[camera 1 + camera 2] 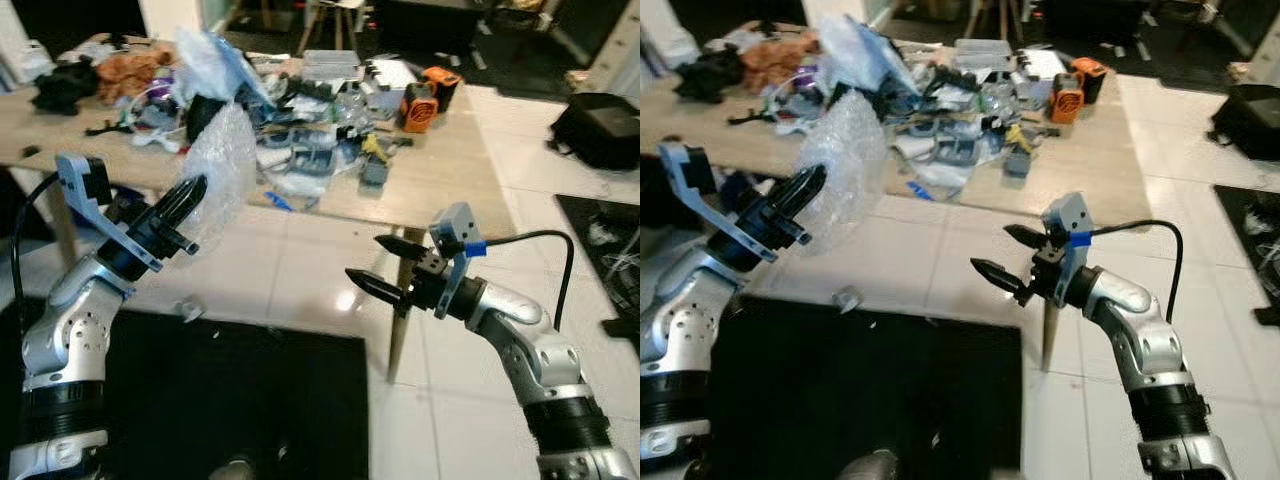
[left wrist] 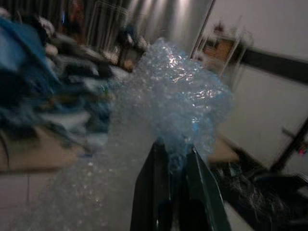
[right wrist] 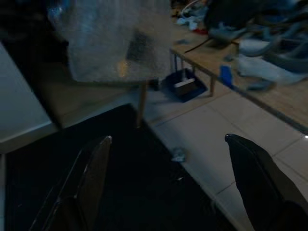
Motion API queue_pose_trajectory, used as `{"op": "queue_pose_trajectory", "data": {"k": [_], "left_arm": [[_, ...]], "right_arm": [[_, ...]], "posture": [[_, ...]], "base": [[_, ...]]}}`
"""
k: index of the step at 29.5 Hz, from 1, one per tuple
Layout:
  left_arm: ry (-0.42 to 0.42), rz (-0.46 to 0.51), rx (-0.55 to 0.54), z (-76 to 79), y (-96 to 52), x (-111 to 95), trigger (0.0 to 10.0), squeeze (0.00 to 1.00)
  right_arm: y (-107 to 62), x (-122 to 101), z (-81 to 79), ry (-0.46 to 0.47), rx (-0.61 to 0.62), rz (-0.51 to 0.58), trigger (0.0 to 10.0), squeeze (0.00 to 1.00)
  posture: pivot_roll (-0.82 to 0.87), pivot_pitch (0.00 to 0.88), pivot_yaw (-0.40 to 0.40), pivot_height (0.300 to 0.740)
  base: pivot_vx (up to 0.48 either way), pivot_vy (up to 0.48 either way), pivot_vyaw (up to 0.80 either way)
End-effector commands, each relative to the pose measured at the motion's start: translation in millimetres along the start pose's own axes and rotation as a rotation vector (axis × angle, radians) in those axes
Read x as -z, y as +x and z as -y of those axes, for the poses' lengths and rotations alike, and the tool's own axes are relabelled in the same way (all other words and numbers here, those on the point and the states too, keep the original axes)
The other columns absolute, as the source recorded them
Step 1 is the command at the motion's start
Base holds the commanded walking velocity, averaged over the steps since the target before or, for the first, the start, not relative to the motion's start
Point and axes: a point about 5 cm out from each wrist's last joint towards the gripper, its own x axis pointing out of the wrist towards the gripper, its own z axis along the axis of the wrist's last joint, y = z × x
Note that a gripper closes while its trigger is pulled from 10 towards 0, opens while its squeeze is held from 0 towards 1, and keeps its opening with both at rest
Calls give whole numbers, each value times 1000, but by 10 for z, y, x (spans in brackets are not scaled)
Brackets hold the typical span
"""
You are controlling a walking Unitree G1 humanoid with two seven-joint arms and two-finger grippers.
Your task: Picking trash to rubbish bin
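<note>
Bare tiled floor [image 1: 300, 260] between the arms, cluttered table [image 1: 440, 165] ahead (leg [image 1: 398, 340] near right gripper [image 1: 385, 265])

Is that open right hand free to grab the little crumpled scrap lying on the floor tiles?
Probably yes: the right hand is open and holds nothing, and only bare tile lies between it and the scrap.

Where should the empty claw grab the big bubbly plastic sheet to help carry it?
Probably the loose lower flap of the bubble wrap, coming from the robot's right side. The left claw already pinches a bunched part, and the rest hangs free beside it. The right claw is open over the floor, so that hanging flap is its nearest soft fold.
</note>
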Motion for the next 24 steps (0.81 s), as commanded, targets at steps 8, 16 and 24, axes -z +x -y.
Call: {"op": "queue_pose_trajectory", "data": {"k": [8, 16, 24], "left_arm": [[8, -13, -5, 83, 180, 132, 10000, 0], [14, 4, -73, 170, 392, 252, 10000, 0], [65, -78, -111, 267, 498, 498, 10000, 0]], "right_arm": [[-10, -25, -9, 22, -16, 31, 10000, 0], [7, -46, -37, 61, -30, 88, 10000, 0], [48, -45, -74, 71, -42, 105, 10000, 0]], "posture": [[-83, 0, -29, 740], [-81, 0, -25, 740], [-80, 0, -24, 740]], "base": [[-317, 0, 0], [-30, 0, 497], [0, 0, 684]]}}
